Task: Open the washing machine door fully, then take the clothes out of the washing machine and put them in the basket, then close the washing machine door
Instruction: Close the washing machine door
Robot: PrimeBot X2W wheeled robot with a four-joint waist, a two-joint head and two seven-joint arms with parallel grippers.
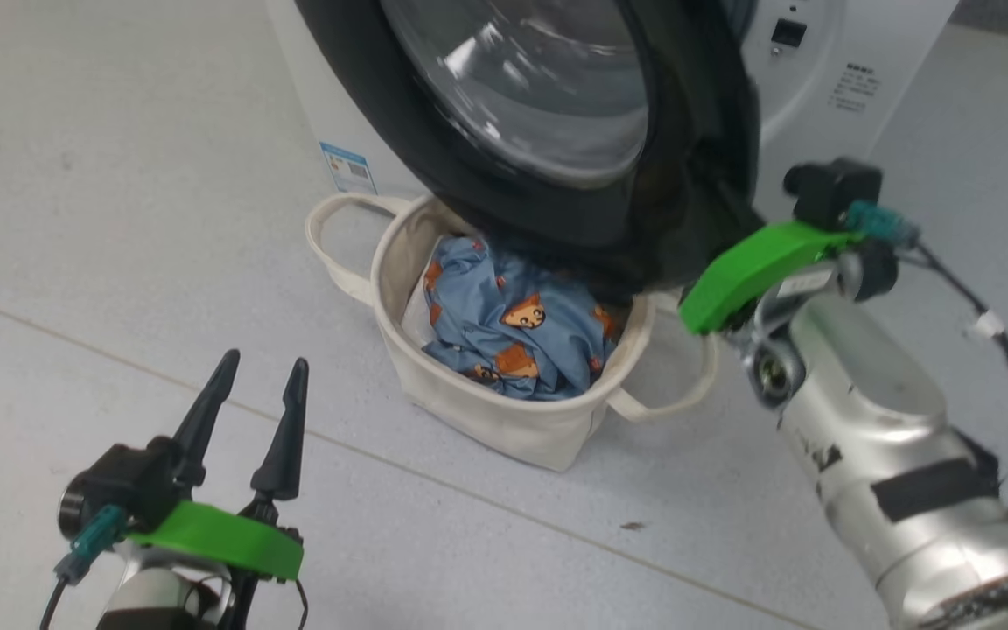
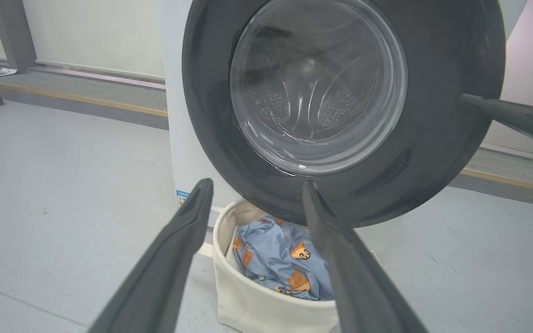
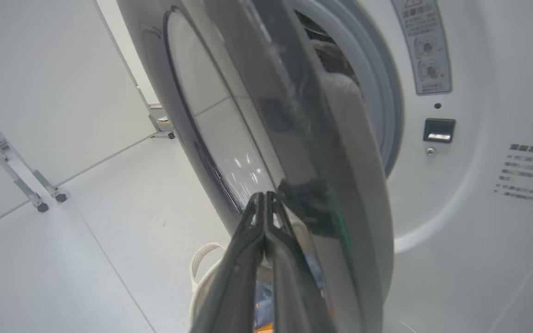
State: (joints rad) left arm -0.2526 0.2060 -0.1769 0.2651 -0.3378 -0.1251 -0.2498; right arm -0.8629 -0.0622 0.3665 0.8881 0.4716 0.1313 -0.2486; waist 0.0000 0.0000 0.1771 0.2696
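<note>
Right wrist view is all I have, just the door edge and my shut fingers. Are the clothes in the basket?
Observer: Yes, the head view shows the clothes bundled inside the basket.
Operator: Where's the left gripper?
Observer: The left gripper is open and empty, over the floor left of the basket.
Operator: Door clearance?
Observer: From the left wrist, the washing machine door looks to hang with its lower rim just over the basket's back edge.

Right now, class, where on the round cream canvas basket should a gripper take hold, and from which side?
Probably grip the round cream canvas basket by its left loop handle, coming from the robot's left with the open left gripper. That loop sticks out sideways, free, while the glossy black-rimmed washing machine door overhangs the far rim.
</note>
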